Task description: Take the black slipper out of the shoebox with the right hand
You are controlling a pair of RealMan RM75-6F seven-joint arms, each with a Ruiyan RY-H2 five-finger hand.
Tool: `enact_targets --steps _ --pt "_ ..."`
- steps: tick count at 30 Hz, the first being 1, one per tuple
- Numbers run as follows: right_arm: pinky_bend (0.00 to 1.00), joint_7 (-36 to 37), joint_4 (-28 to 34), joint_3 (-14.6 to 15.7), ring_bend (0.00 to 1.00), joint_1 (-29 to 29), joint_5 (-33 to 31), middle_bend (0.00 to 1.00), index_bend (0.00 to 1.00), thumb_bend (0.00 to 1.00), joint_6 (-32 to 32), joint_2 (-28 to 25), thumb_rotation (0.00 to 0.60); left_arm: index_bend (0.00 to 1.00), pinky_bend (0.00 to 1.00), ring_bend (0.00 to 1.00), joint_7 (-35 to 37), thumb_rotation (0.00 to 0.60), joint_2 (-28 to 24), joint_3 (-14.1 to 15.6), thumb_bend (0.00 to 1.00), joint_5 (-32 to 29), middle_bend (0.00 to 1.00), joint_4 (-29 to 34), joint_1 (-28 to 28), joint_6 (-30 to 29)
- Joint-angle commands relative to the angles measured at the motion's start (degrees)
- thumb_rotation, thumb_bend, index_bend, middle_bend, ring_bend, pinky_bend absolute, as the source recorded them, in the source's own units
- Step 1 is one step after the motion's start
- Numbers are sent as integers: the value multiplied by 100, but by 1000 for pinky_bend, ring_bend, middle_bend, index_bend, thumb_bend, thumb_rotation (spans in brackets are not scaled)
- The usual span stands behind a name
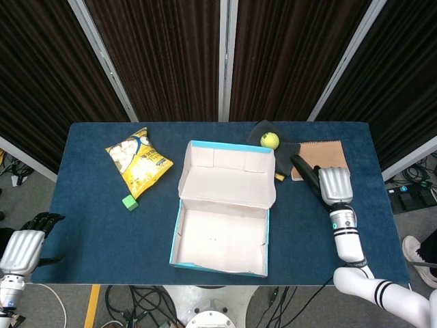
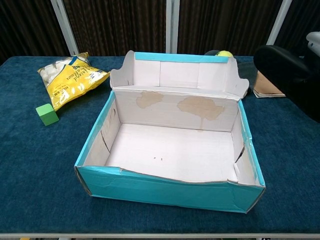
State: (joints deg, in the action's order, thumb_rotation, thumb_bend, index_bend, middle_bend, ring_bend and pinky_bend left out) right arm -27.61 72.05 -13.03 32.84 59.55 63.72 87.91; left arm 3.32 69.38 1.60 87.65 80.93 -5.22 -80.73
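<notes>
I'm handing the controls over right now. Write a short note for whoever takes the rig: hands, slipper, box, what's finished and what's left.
Right hand: holds the black slipper, right of the shoebox, in front of the brown notebook.
Left hand: off the table's front left edge, holding nothing, fingers spread open.
Shoebox: open, lid back, empty inside.
Done: slipper is out of the box.
Left: set the slipper down on the blue table, probably to the right of the box, then let go.
</notes>
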Motion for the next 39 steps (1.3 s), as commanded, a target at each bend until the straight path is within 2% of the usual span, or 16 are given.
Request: enact_targets --steps 1,2,4,5,9,12,17,22,26,29,34,39 --pt "208 -387 473 -5 103 61 -788 279 349 17 -648 -294 600 226 305 147 -3 600 -9 3 1 5 201 7 2 -6" --pt "64 -352 596 -23 11 64 -848 101 169 1 -706 -358 600 227 305 147 -4 600 -11 4 1 7 201 7 4 -11" --pt "0 -167 781 -52 0 37 -795 1 29 0 -695 -457 600 228 305 147 -6 600 -2 4 1 2 202 5 4 -7" --pt "0 -52 836 -67 0 15 -722 0 2 0 -649 -483 600 228 305 147 -5 600 1 6 1 -2 202 6 2 3" --pt "0 457 1084 -92 0 -89 -355 0 0 0 -498 -653 600 229 306 147 -46 600 5 5 2 30 202 28 -19 1" --pt "0 802 1529 -79 0 -239 34 0 0 0 -274 -978 600 228 305 147 -91 600 -3 -22 2 38 201 73 -8 -73" --pt "0 1016 2384 136 0 -783 1012 0 0 0 715 -1787 600 228 305 147 -236 600 -60 -69 1 53 201 213 -32 -127" --pt "0 1159 2777 496 0 -1574 2045 0 0 0 2073 -2340 600 228 305 147 -449 600 -105 -128 1 80 202 393 -57 -211" --pt "0 1576 2443 879 0 -2175 2731 0 0 0 2921 -2368 600 228 305 147 -559 600 -148 -177 2 62 201 500 -62 -266" --pt "0 1611 2199 1070 0 -2557 2754 0 0 3 3245 -2282 600 225 305 147 -618 600 -175 -200 1 79 202 543 -70 -308" --pt "0 2019 1818 1239 0 -2916 2566 0 0 90 3250 -2218 600 225 305 146 -644 600 -127 -214 2 102 201 517 -41 -408" --pt "0 2014 1522 1391 0 -3096 2521 0 0 101 3096 -2203 600 221 304 147 -630 600 -41 -209 1 118 201 441 1 -496"
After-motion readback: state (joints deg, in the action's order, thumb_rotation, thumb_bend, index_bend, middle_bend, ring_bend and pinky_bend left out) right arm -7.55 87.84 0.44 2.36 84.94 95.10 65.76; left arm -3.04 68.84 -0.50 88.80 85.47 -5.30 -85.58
